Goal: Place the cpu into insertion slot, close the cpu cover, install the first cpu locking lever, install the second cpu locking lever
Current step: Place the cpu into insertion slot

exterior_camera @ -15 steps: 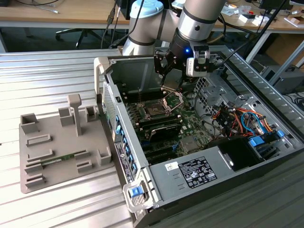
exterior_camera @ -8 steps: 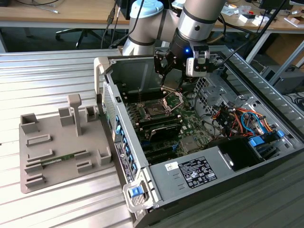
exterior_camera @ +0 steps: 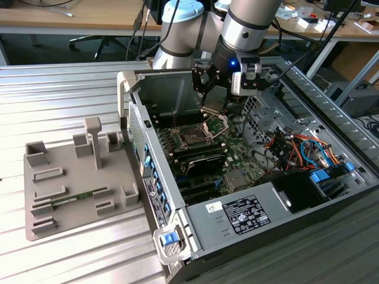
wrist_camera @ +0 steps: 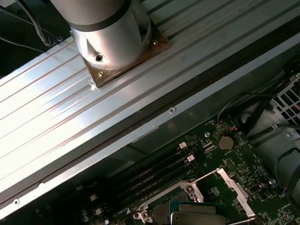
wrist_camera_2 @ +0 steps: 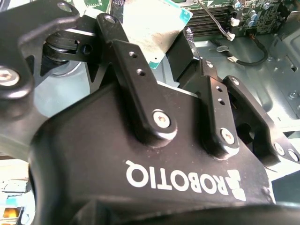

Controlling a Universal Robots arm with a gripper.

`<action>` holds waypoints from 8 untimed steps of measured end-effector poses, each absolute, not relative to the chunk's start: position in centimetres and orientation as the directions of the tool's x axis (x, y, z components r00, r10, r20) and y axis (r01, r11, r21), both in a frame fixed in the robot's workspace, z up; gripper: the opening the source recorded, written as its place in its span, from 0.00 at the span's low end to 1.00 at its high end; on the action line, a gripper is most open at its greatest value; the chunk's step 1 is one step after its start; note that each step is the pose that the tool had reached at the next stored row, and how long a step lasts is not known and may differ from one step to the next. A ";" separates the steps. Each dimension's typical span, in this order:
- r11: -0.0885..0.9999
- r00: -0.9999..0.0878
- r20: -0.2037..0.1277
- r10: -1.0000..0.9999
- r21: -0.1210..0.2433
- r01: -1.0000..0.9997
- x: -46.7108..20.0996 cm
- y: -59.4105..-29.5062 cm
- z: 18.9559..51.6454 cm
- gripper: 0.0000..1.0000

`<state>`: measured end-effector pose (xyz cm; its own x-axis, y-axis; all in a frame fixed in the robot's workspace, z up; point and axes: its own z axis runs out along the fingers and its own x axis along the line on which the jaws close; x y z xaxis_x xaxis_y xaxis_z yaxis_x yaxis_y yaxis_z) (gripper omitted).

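My gripper (exterior_camera: 212, 111) hangs inside the open computer case, just above the green circuit board (exterior_camera: 240, 155). In the second wrist view its black fingers (wrist_camera_2: 136, 79) are shut on the cpu (wrist_camera_2: 150, 23), a flat silver square with a green edge. The same chip shows in the first wrist view as the cpu (wrist_camera: 197, 218), close above the board. The insertion slot (exterior_camera: 192, 138), a black square socket, lies a little toward the exterior view's left of the gripper. The cpu cover (exterior_camera: 217, 125) stands swung up, directly under the fingers; it appears as a silver frame (wrist_camera: 229, 185) beside the chip.
Long black memory slots (exterior_camera: 201, 160) run beside the socket. Coloured cables (exterior_camera: 296, 148) and a power supply (exterior_camera: 243, 213) fill the case's end at the exterior view's right. The case wall (exterior_camera: 142, 136) rises at the exterior view's left, with a grey fixture tray (exterior_camera: 71, 177) beyond it.
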<state>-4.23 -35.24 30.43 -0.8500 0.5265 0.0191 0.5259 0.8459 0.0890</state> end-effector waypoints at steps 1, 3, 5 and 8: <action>0.843 -0.848 0.019 0.530 0.089 0.530 -4.2 -35.2 30.4 0.54; 0.838 -0.842 0.019 0.539 0.089 0.538 -4.2 -35.2 30.4 0.54; 0.834 -0.838 0.019 0.545 0.089 0.544 -4.2 -35.2 30.4 0.54; 0.828 -0.832 0.019 0.555 0.089 0.554 -4.2 -35.2 30.4 0.54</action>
<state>-4.23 -35.24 30.38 -0.8316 0.5550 0.0191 0.5543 0.8275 0.0889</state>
